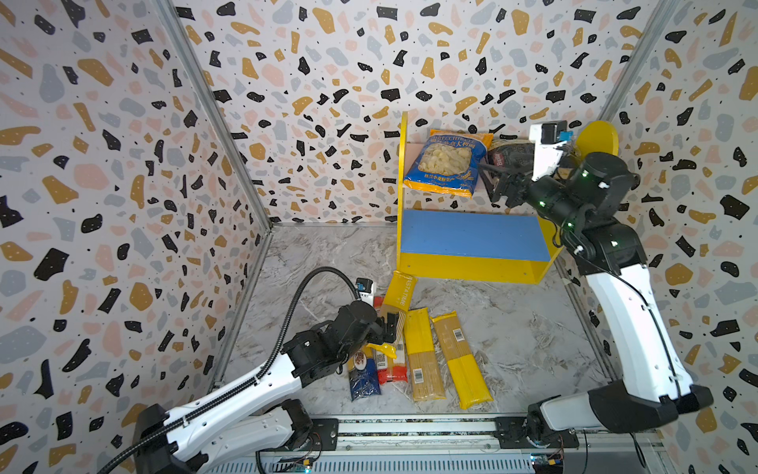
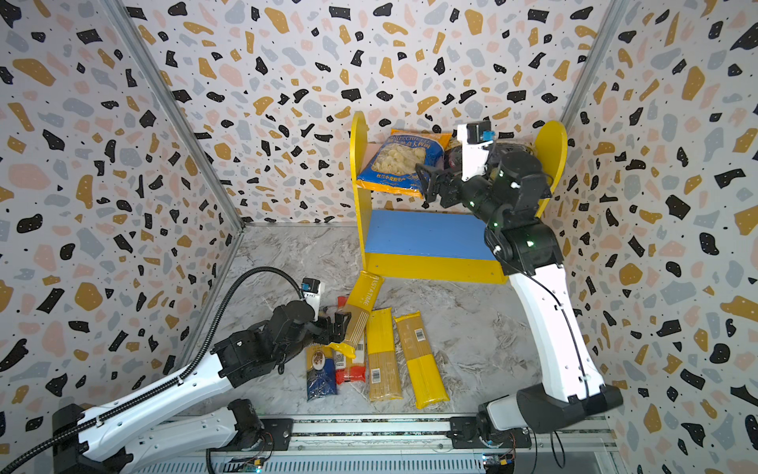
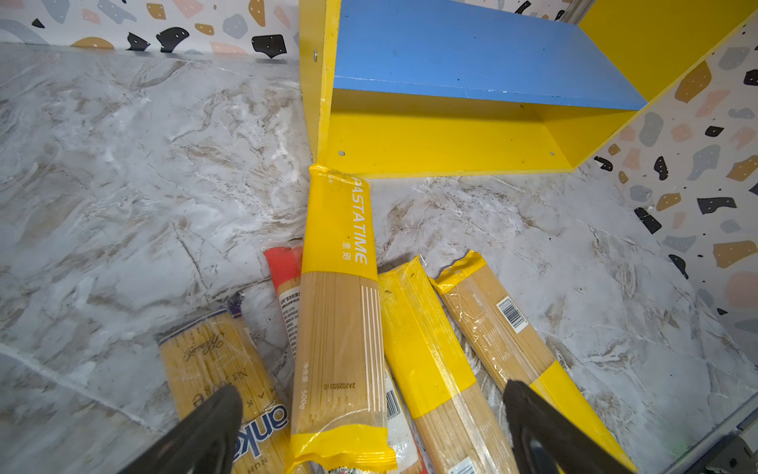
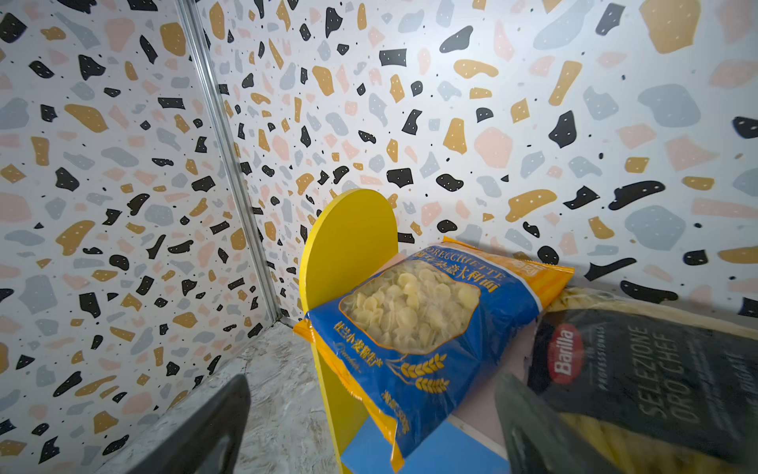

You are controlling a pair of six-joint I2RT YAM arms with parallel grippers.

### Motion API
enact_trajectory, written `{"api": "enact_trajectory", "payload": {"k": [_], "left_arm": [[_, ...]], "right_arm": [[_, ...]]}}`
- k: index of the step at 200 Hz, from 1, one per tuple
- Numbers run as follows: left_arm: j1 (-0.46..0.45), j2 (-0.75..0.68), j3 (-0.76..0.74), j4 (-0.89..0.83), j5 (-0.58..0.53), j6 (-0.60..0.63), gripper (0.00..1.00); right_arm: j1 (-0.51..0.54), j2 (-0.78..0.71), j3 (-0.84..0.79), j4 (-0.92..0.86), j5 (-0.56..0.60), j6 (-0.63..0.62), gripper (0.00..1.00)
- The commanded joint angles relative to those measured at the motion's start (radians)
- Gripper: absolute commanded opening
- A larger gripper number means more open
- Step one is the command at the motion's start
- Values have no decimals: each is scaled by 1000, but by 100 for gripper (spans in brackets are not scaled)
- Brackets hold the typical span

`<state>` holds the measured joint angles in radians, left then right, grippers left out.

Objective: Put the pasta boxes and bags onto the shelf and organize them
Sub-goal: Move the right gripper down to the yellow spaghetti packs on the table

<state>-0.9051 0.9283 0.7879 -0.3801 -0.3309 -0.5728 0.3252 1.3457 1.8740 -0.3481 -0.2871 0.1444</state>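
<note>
Left hand (image 3: 371,388): yours stands wide open, holding nothing, straddling the Pastatime pack (image 3: 338,312).
Worktop (image 1: 512,328): five long packs (image 1: 461,361) lie close together before the shelf (image 1: 471,264).
Upper board (image 4: 471,404): orecchiette bag (image 1: 447,164) and Barilla bag (image 1: 508,154) rest side by side.
Right hand (image 1: 494,182): your jaws spread wide, empty, just beside the Barilla bag.

We see the blue lower board (image 1: 471,234) of the shelf (image 1: 476,269) bare from side to side and open at the front. A blue bag (image 1: 447,164) and a dark bag (image 1: 510,154), side by side, fill the top board (image 1: 413,158). On the worktop (image 1: 529,328) five long packs (image 1: 422,353) crowd the middle, and one yellow pack (image 1: 401,292) touches the shelf's base corner. Right of them the worktop lies free.
</note>
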Motion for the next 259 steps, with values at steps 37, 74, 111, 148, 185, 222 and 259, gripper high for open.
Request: {"api": "enact_trajectory", "payload": {"k": [37, 74, 111, 148, 185, 222, 259], "left_arm": [[3, -131, -111, -40, -8, -68, 100], [4, -190, -157, -57, -11, -97, 100], [4, -203, -222, 1, 21, -135, 99], [3, -153, -291, 93, 78, -161, 100], [3, -141, -329, 147, 114, -180, 100], [2, -164, -338, 142, 116, -177, 100], [3, -171, -343, 150, 115, -168, 100]], "right_arm": [[109, -349, -554, 28, 130, 105, 93], [231, -462, -763, -61, 290, 131, 93], [297, -532, -951, -118, 399, 216, 92], [439, -548, -1122, -164, 490, 367, 91], [615, -484, -1179, -246, 625, 510, 92], [720, -369, -1159, -340, 704, 629, 95], [764, -253, -1197, -348, 698, 728, 98]]}}
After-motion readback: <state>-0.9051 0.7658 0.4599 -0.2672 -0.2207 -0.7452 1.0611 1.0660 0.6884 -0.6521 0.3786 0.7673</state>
